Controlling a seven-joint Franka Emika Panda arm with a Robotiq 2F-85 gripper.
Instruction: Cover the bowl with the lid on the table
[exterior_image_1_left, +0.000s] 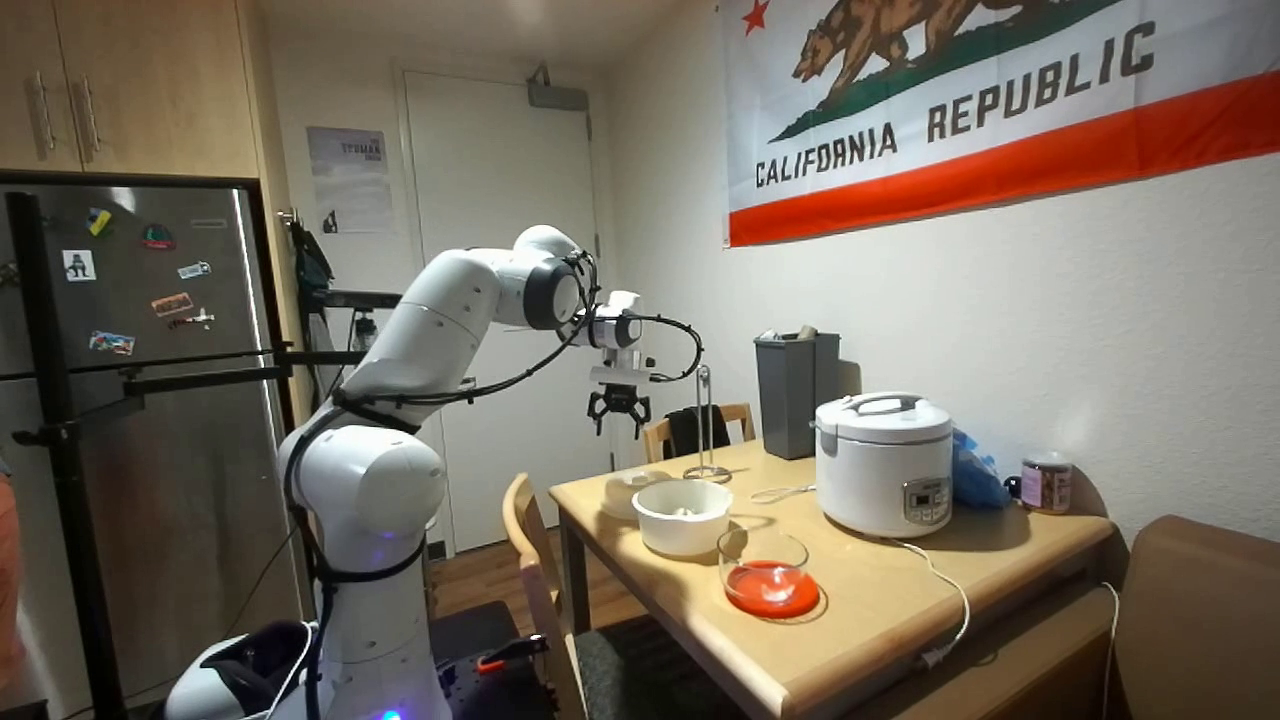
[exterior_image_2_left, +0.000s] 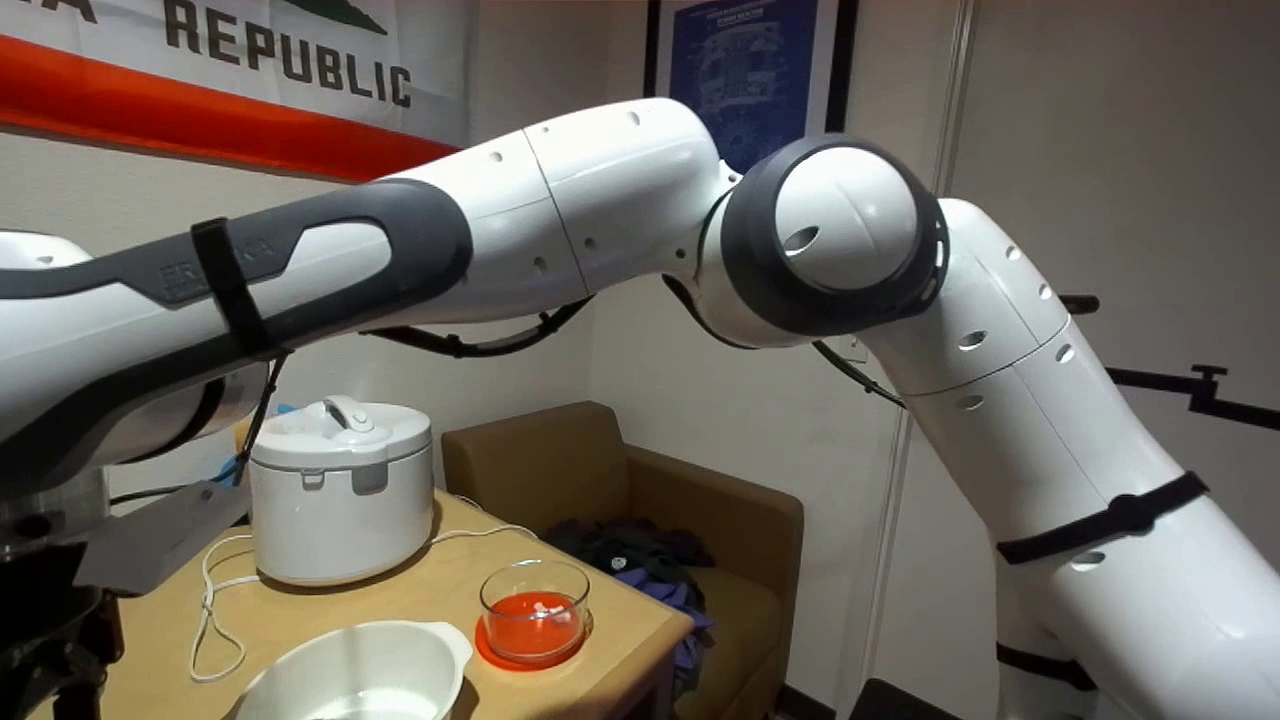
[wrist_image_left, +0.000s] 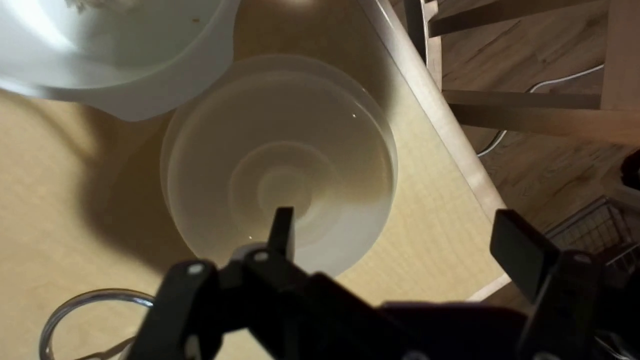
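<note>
The off-white bowl (exterior_image_1_left: 670, 530) stands upright on the table, with some pale bits inside; it also shows in an exterior view (exterior_image_2_left: 400, 655) and at the upper left of the wrist view (wrist_image_left: 200, 85). The translucent round lid (wrist_image_left: 320, 125) lies flat beside it near the table edge, partly behind the bowl in an exterior view (exterior_image_1_left: 618, 495). The bowl's handle overlaps the lid's rim in the wrist view; I cannot tell whether they touch. My gripper (exterior_image_1_left: 619, 425) is open and empty, above the lid's end of the table. In the wrist view (wrist_image_left: 392, 227) one finger overlaps the lid.
A metal stand (exterior_image_1_left: 705, 430) rises close to the lid. A glass container on a red lid (exterior_image_1_left: 772, 590) stands beside the bowl. The white rice cooker (exterior_image_1_left: 870, 480), its cord and a grey bin (exterior_image_1_left: 785, 400) are towards the wall. Wooden chairs (exterior_image_1_left: 535, 560) flank the table.
</note>
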